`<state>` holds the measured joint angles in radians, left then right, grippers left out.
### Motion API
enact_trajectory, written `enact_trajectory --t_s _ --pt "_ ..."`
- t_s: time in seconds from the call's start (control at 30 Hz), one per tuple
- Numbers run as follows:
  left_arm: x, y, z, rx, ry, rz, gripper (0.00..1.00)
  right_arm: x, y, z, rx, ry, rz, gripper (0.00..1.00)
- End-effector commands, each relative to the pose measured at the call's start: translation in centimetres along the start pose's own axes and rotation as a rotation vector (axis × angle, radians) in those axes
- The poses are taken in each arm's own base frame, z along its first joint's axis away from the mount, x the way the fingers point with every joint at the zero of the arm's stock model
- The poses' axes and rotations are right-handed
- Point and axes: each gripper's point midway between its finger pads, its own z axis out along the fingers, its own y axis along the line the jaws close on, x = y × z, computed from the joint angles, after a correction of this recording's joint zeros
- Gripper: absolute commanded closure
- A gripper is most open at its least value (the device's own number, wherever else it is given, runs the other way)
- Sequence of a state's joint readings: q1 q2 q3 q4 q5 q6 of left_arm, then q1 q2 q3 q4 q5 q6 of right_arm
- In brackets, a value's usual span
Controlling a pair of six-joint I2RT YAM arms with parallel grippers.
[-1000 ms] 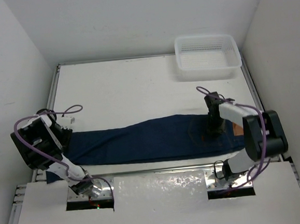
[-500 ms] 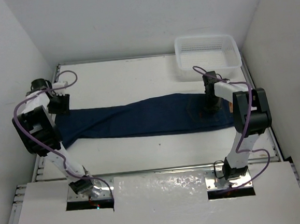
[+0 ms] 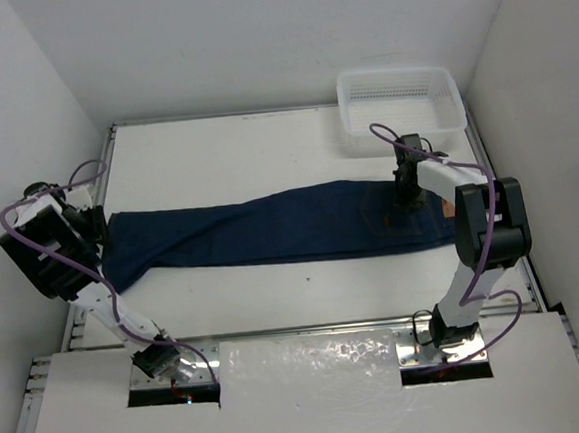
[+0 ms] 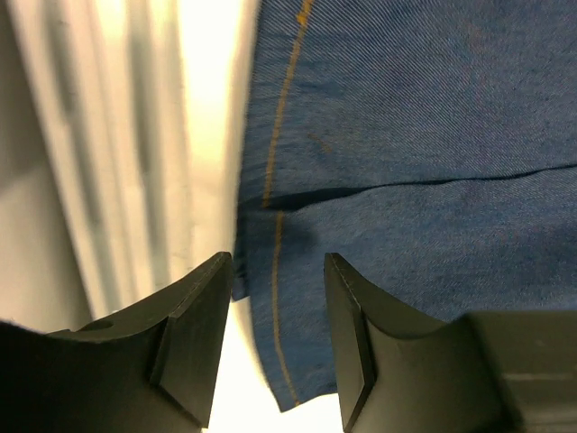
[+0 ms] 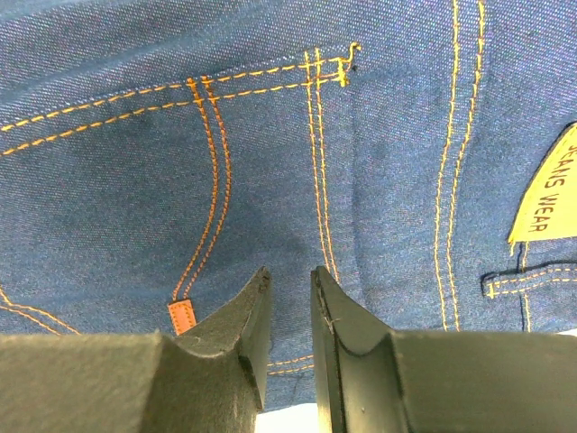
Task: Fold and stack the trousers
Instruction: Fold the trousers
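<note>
The dark navy trousers (image 3: 281, 232) lie flat and stretched across the table, hems at the left and waist at the right. My left gripper (image 3: 98, 224) stands at the hem end. In the left wrist view its jaws (image 4: 278, 271) are open, and the hem with its orange stitching (image 4: 406, 135) lies loose on the table below and between them. My right gripper (image 3: 410, 199) is low over the seat near the waist. In the right wrist view its jaws (image 5: 290, 275) are nearly together, just above the denim (image 5: 117, 135) beside the back pocket seam.
A white mesh basket (image 3: 399, 108) stands at the far right corner, just behind the right arm. The table's raised left rail (image 4: 117, 135) runs close beside the hems. A yellow waist label (image 5: 545, 194) and a small orange tab (image 5: 181, 316) show on the denim.
Both arms dragged the trousers from the near edge to mid-table. Since then the left gripper has widened, let the hem go and drawn back toward the left; the right gripper stays put.
</note>
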<state>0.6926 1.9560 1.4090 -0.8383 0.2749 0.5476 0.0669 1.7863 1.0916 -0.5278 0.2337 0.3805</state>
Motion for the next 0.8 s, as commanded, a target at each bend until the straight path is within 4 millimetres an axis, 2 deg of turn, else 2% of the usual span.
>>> enact_trajectory --t_s 0.0,0.23,0.3,0.43,0.47,0.57,0.77 --pt "-0.6 0.1 0.3 -0.021 -0.016 -0.002 0.57 -1.1 -0.1 -1.1 -0.011 -0.046 -0.003 0.78" --pt "-0.9 0.2 2.0 -0.008 -0.013 -0.004 0.59 -0.4 -0.4 -1.1 -0.001 -0.039 -0.002 0.78" --pt "-1.1 -0.1 2.0 -0.011 -0.027 0.005 0.72 -0.3 -0.5 -1.1 -0.004 -0.040 0.000 0.78" --pt "-1.0 -0.4 2.1 -0.009 -0.023 0.019 0.86 -0.2 -0.4 -1.1 -0.006 -0.041 0.000 0.78" --pt "-0.9 -0.4 2.1 -0.009 -0.020 0.020 0.93 -0.2 -0.3 -1.0 -0.009 -0.042 0.005 0.78" --pt "-1.0 -0.3 1.6 -0.023 -0.023 0.022 0.97 -0.2 -0.1 -1.0 -0.016 -0.040 0.007 0.78" --pt "-3.4 -0.3 -1.5 -0.059 -0.102 0.061 1.00 0.5 -0.3 -0.5 -0.010 -0.018 0.000 0.78"
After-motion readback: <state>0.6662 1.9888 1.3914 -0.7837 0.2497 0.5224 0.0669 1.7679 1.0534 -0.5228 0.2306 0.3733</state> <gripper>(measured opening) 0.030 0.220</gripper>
